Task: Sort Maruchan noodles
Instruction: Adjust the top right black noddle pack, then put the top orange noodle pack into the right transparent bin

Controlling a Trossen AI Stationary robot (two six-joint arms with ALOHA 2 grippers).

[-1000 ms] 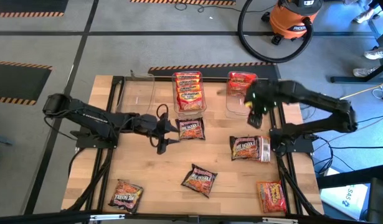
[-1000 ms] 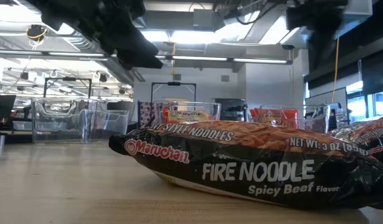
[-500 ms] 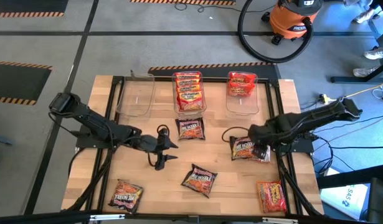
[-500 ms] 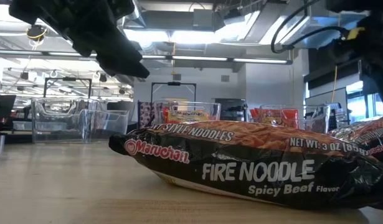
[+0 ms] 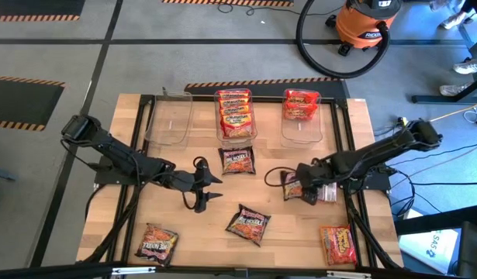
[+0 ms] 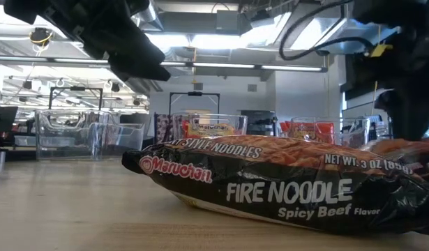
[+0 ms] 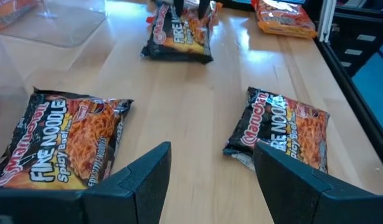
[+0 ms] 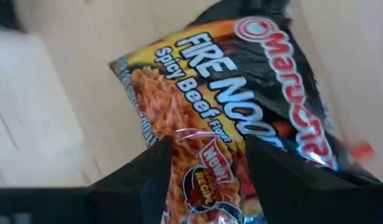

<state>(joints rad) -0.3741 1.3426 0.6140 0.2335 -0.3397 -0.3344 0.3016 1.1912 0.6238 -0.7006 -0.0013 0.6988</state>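
Several Maruchan packets lie flat on the wooden table: dark ones at the middle [image 5: 238, 160], near middle [image 5: 248, 223], near left [image 5: 157, 242] and right [image 5: 319, 186], and a red one near right [image 5: 337, 244]. My right gripper [image 5: 300, 187] is low over the right dark packet [image 8: 210, 93], open, with a finger on either side of its near-left part. My left gripper [image 5: 205, 187] is open and empty above bare table, left of the middle. It also shows in the left wrist view [image 7: 210, 180]. My right gripper comes at the right dark packet from above, pointing down, its two fingers [image 8: 141, 180] astride the packet's printed face [image 8: 207, 149]. The packet lies flat on the table. I cannot tell whether the fingers touch it.
Three clear tubs stand along the far edge: an empty one [image 5: 170, 116] at the left, a middle one [image 5: 254, 116] with orange-yellow packets, and a right one [image 5: 285, 128] with red packets. A cable [image 5: 273, 174] loops by my right gripper. Bare table lies between the packets.
My right gripper has gone from above the far right tub toward the near edge and down to the right dark packet, then a little toward the table's left. My left gripper has gone a little toward the near edge and has stayed open.
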